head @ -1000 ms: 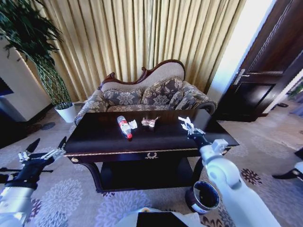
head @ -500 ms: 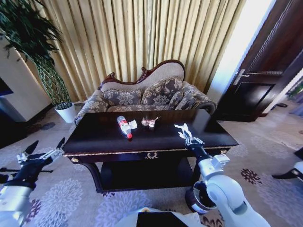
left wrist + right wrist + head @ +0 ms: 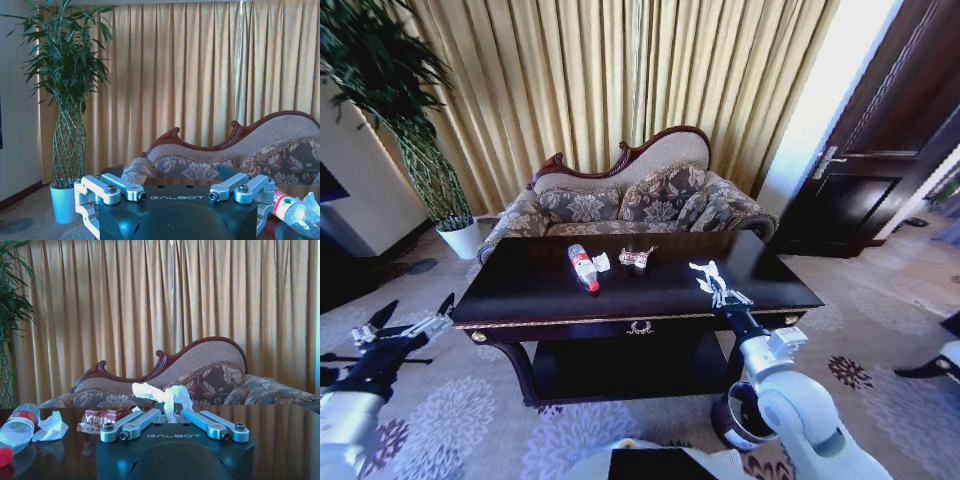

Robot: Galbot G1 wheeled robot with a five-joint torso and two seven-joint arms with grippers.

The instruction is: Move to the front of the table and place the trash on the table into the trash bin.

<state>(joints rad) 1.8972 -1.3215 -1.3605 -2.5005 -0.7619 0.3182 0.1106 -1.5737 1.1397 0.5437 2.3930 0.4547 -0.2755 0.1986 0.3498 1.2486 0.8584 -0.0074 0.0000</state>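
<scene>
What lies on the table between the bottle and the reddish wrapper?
A crumpled white tissue lies between the bottle and the wrapper, beside the bottle; head view and right wrist view both show it.

Left arm: we hold it low at our left side, forearm reaching forward.
Left claw (image 3: 405, 318): fingers spread wide, holding nothing.
Right arm: we stretch it forward, wrist raised.
Right claw (image 3: 720, 291): fingers pinched together.

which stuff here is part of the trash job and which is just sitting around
Job: table, plastic bottle, tissue beside it, reddish wrapper, crumpled tissue in the right hand, trash bin.
Just there: sofa, potted plant, curtains, door.
</scene>
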